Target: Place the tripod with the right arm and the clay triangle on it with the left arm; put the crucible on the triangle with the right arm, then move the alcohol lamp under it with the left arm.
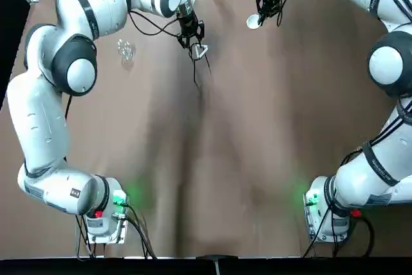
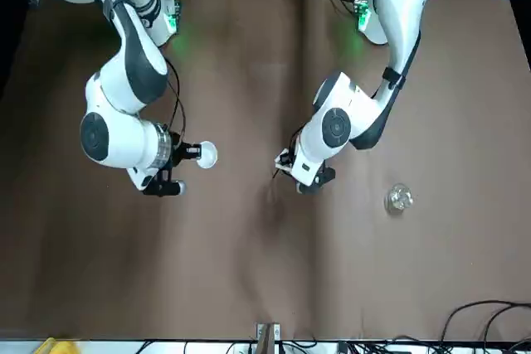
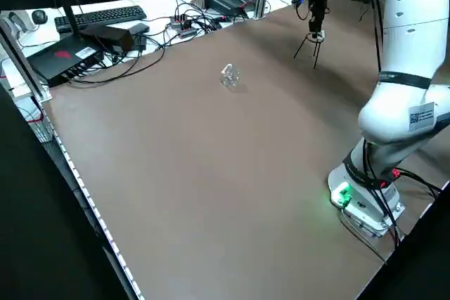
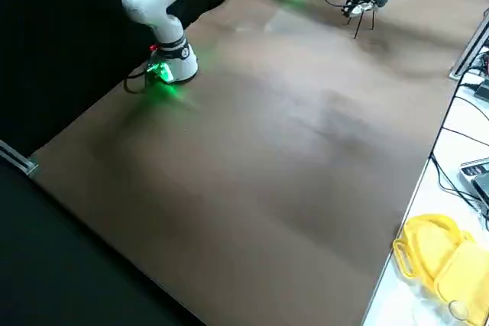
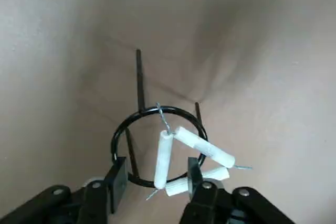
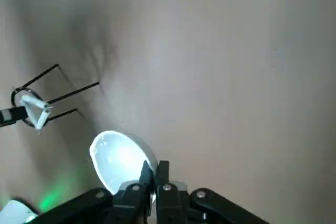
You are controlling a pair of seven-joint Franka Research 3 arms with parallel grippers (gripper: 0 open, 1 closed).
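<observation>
The black wire tripod (image 5: 137, 90) stands at the far middle of the table (image 1: 212, 159). The white clay triangle (image 5: 205, 149) lies across the tripod's ring, also visible from above as the clay triangle (image 1: 201, 49). My left gripper (image 5: 157, 174) hangs right over the ring, open, its fingers apart on either side of one rod of the triangle. To the right, my right gripper (image 6: 155, 169) is shut on the rim of the white crucible (image 6: 119, 162), the same crucible (image 1: 253, 22) in the top view. The clear alcohol lamp (image 1: 125, 49) sits left of the tripod.
Both arm bases (image 1: 103, 214) stand at the near edge. Cables and a keyboard (image 3: 98, 15) lie beyond the table's far side. A yellow object (image 4: 443, 253) rests off the table's corner.
</observation>
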